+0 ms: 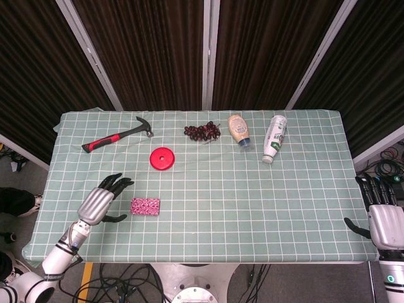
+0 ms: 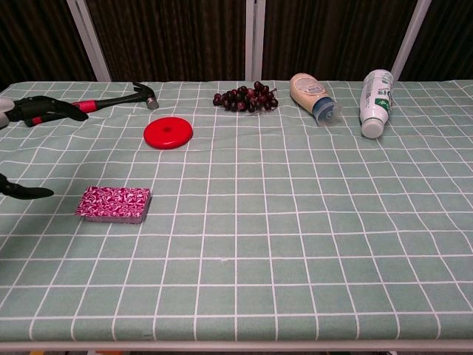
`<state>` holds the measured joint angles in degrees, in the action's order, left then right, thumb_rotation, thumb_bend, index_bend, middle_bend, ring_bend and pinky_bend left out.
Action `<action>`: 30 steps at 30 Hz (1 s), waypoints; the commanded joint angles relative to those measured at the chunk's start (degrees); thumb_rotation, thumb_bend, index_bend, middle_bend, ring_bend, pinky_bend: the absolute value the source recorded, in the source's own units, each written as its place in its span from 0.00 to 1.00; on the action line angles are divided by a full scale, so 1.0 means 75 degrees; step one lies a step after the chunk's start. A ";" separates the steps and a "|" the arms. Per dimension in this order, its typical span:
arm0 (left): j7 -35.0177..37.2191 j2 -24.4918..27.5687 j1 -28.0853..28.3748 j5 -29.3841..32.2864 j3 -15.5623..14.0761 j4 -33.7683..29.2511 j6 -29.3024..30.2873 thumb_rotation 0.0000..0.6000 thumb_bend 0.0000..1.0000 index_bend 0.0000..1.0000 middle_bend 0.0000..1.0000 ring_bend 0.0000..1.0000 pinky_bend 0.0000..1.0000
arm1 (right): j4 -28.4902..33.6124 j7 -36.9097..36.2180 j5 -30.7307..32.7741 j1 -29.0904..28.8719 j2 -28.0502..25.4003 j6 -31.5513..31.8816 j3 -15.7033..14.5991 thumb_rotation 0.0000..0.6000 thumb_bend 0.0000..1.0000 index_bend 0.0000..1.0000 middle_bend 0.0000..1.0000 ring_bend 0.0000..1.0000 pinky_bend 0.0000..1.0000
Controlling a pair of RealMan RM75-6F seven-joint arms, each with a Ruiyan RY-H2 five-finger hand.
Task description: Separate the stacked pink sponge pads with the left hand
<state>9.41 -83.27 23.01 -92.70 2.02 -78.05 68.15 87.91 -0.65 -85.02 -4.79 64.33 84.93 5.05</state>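
Note:
The stacked pink sponge pads (image 1: pixel 145 206) (image 2: pixel 114 203) lie as one patterned block on the green checked cloth, front left of centre. My left hand (image 1: pixel 101 202) hovers just left of the block, fingers spread and holding nothing; the chest view catches only its fingertips (image 2: pixel 44 108) at the left edge. My right hand (image 1: pixel 385 221) hangs beyond the table's right edge, fingers apart and empty.
A red disc (image 1: pixel 162 158) sits behind the pads. A hammer (image 1: pixel 117 136) lies at the back left. Dark grapes (image 1: pixel 202 131), a lying sauce bottle (image 1: pixel 238 129) and a lying white bottle (image 1: pixel 274 137) line the back of the table (image 1: pixel 252 208).

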 commanded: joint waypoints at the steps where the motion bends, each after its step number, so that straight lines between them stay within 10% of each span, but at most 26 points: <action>1: -0.0246 -0.0166 0.0145 0.0064 0.0013 0.0075 -0.0173 1.00 0.16 0.16 0.13 0.00 0.10 | -0.0047 -0.0065 0.0037 -0.0015 0.0004 -0.0047 0.0007 1.00 0.07 0.00 0.00 0.00 0.00; 30: -0.2397 -0.0692 0.1092 0.1606 0.0157 -0.0352 -0.1796 1.00 0.16 0.27 0.19 0.00 0.08 | -0.0047 -0.0207 0.0023 -0.0060 -0.0045 -0.0069 0.0004 1.00 0.07 0.00 0.00 0.00 0.00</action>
<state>-7.56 -88.08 31.18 -81.50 3.20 -80.42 54.81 87.55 -2.21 -84.85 -5.25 63.99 84.39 5.08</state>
